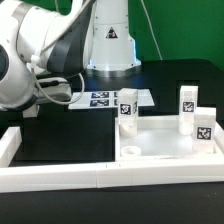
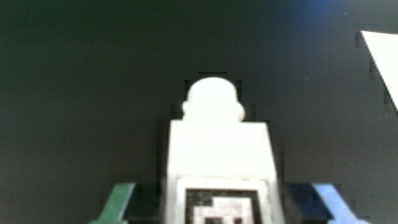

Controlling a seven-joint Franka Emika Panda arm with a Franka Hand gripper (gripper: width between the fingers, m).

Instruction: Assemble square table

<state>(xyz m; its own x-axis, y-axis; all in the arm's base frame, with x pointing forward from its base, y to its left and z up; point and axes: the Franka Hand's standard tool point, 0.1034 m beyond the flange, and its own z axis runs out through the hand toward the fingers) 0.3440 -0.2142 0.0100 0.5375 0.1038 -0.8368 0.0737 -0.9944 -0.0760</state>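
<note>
A: In the wrist view a leg (image 2: 217, 150) is seen pinched in the claw (image 2: 217, 205), one finger at each side of its tagged end. Its long axis is carried straight out from the claw, with the rounded peg end farthest from it.

B: And the tabletop (image 1: 165, 140)?

A: It is found on the black surface (image 1: 60, 135), against the white border bars (image 1: 100, 172). Two legs (image 1: 127, 108) are already stood upright in it, and a third looks to be stood just beside the one at the exterior view's right.

B: So which way is the held leg to be taken?

A: The arm is seen well apart from the tabletop, on the side toward the marker board (image 1: 112, 98). By this judgement, the leg must be carried across to an open corner socket and turned so that the peg points down into it.
</note>
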